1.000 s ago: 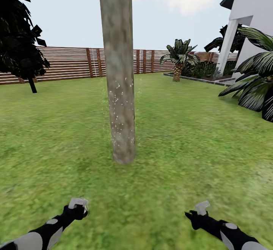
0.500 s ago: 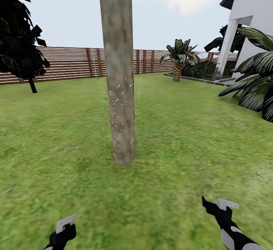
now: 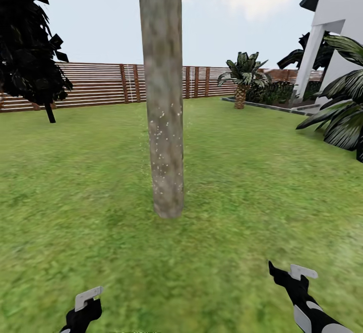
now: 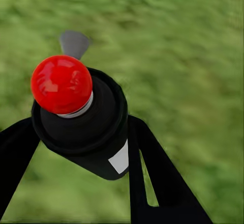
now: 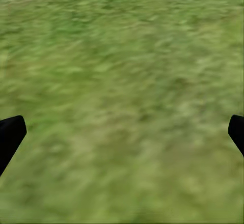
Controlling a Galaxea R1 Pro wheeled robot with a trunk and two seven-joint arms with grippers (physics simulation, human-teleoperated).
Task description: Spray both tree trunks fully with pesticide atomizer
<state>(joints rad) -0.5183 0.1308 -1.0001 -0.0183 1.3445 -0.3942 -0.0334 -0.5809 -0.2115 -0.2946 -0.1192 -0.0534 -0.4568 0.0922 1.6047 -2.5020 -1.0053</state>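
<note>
My left gripper clamps the pesticide atomizer, low at frame bottom; right gripper spread empty. Tree trunk stands centre, speckled; aimed groundward, spray could miss.

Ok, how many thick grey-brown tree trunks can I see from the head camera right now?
1. The tree trunk stands on the lawn straight ahead, its lower part dotted with white specks. The second one may be outside this view.
</note>
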